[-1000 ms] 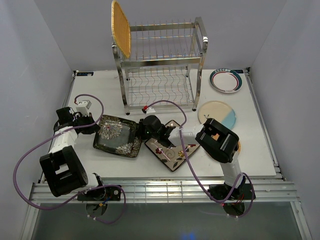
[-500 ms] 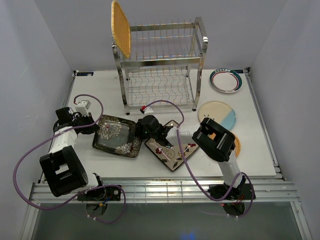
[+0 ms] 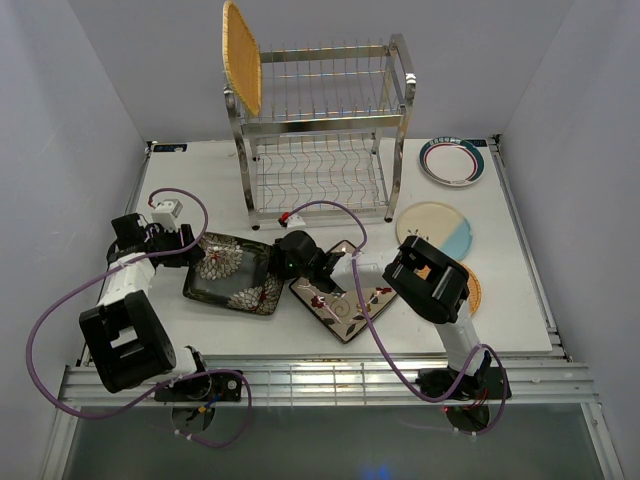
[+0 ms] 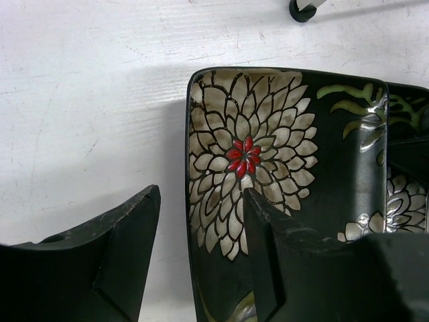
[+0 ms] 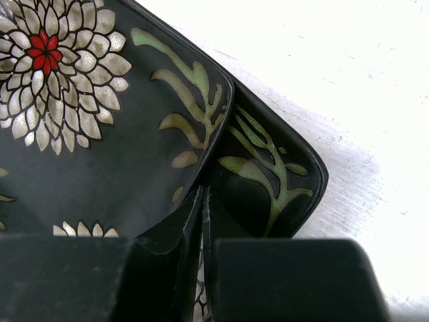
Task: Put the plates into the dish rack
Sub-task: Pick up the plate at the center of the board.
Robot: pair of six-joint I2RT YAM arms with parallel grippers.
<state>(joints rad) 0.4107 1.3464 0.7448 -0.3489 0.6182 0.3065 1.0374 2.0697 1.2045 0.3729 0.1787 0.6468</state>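
Note:
Two black square plates (image 3: 232, 272) with white flowers lie stacked on the table. My left gripper (image 3: 186, 247) is open and straddles the top plate's (image 4: 301, 134) left rim, one finger (image 4: 127, 235) outside it and the other (image 4: 281, 255) over the plate. My right gripper (image 3: 284, 260) is shut, its tips (image 5: 203, 196) wedged at the right rim between the upper plate (image 5: 100, 134) and the lower one (image 5: 281, 174). The dish rack (image 3: 320, 130) stands at the back with a woven orange plate (image 3: 242, 57) upright in its top tier.
A cream floral square plate (image 3: 343, 295) lies under the right arm. A cream-blue round plate (image 3: 438, 228) and a teal-rimmed white plate (image 3: 452, 161) sit at the right. Another woven plate (image 3: 474, 288) peeks from behind the right arm. Purple cables loop over the table.
My left gripper has gone from shut to open around the black plate's rim. The right gripper and the stacked black plates have shifted slightly to the left.

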